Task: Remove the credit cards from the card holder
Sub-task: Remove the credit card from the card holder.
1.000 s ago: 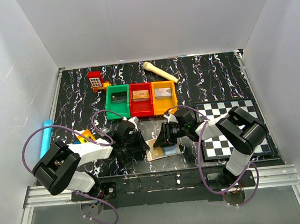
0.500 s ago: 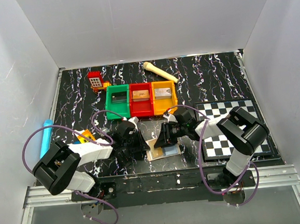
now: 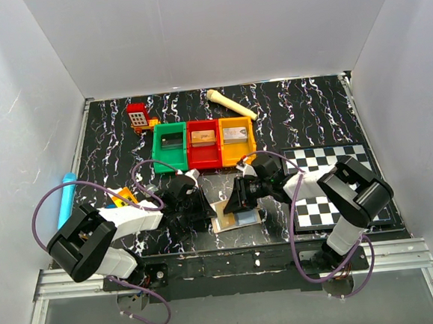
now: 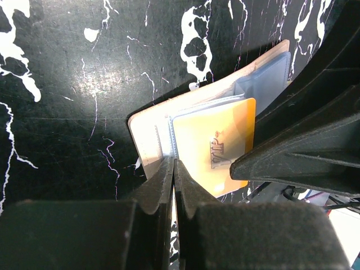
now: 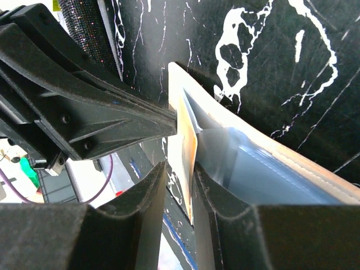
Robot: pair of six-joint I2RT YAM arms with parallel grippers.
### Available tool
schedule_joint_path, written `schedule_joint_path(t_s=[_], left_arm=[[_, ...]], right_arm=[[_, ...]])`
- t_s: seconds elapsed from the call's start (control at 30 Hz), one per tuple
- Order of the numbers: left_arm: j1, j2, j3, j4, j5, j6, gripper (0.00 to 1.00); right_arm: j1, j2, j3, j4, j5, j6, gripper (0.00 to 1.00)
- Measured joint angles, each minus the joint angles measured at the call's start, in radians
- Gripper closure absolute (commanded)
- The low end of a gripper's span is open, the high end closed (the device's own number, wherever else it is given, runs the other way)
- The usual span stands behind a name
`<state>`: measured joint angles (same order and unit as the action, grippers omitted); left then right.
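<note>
The tan card holder lies open on the black marbled table between my two grippers. In the left wrist view its pale blue-grey lining and tan rim show, with an orange card marked VIP sticking partly out of a pocket. My left gripper is shut on the holder's left edge; it also shows in the top view. My right gripper straddles the orange card's edge with its jaws a little apart; the top view shows it over the holder's middle.
Green, red and orange bins stand in a row behind the grippers. A chequered board lies to the right. A cream bone, a red toy and a blue tube lie farther off.
The right arm's elbow has shifted slightly to the right. The grippers and the card holder stay almost where they were.
</note>
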<state>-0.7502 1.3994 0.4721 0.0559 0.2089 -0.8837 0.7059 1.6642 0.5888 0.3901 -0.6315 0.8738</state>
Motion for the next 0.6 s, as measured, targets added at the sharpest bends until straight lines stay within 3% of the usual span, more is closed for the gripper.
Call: schedule_joint_path(t_s=[0.6], left_arm=[[0.0, 0.003, 0.0, 0.001, -0.001, -0.015, 1.0]], right_arm=[[-0.019, -0.055, -0.018, -0.008, 0.0, -0.009, 0.69]])
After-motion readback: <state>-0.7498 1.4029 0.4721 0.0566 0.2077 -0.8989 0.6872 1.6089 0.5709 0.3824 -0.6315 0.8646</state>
